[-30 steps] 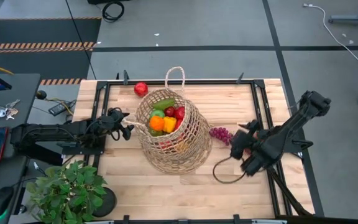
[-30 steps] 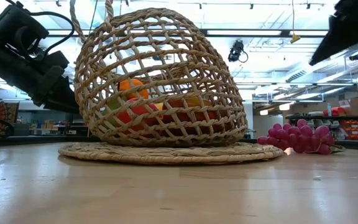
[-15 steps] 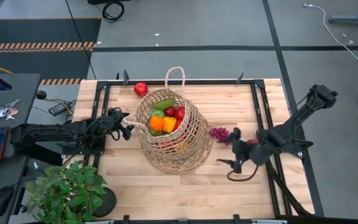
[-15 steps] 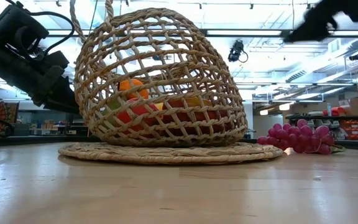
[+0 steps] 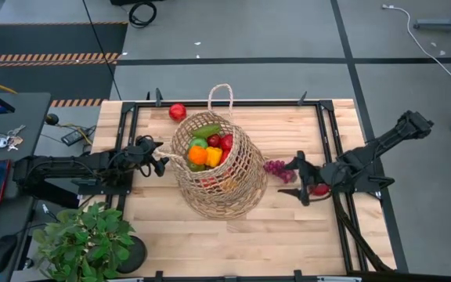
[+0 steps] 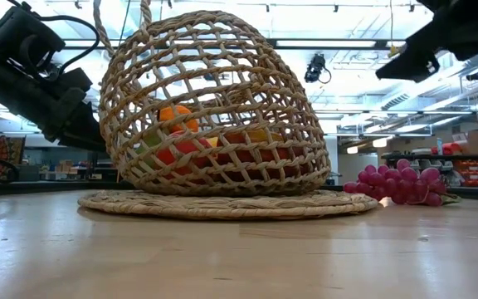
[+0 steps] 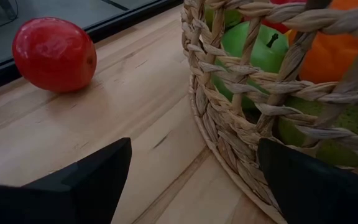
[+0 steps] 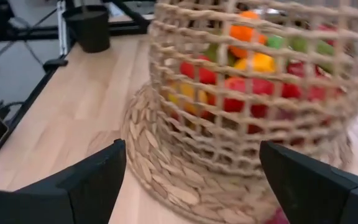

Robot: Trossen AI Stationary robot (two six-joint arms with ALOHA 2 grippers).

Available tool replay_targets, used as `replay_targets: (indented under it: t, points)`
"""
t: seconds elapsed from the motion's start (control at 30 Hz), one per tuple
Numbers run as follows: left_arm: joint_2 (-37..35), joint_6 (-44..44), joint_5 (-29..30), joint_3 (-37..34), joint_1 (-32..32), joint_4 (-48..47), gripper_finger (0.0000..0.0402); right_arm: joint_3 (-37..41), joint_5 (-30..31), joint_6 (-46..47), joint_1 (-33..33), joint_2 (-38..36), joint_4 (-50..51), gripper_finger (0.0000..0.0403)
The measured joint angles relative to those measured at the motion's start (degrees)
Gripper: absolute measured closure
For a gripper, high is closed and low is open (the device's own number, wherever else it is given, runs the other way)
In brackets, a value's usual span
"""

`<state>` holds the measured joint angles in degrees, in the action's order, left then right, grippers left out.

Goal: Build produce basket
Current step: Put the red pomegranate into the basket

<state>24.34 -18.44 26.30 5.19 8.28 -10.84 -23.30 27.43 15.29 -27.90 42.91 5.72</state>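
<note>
Two grippers spread apart: left gripper (image 5: 160, 159) at the basket (image 5: 224, 182) rim, right gripper (image 5: 297, 178) above the grapes (image 5: 277, 168), holding nothing.

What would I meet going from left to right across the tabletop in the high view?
Left gripper → basket full of fruit → purple grapes → right gripper. The red apple sits at the table's far edge, above the gap between left gripper and basket, so I leave it out of the order.
</note>
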Motion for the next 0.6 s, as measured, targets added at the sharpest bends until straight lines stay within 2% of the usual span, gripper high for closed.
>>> replay_targets:
  t: [0.13,0.33,0.47,0.6]
  points:
    - [0.0,0.0,0.0,0.0,0.0,0.0,0.0044,1.4,3.0,3.1,-0.5,-5.9,3.1,0.0031]
    - [0.0,0.0,0.0,0.0,0.0,0.0,0.0044,5.0,3.2,2.7,-1.7,-11.8,3.5,0.0031]
    - [0.0,0.0,0.0,0.0,0.0,0.0,0.0044,7.3,4.6,4.6,-1.8,-14.3,3.5,0.0031]
    - [0.0,0.0,0.0,0.0,0.0,0.0,0.0044,6.4,6.8,7.4,-1.7,-14.0,3.4,0.0031]
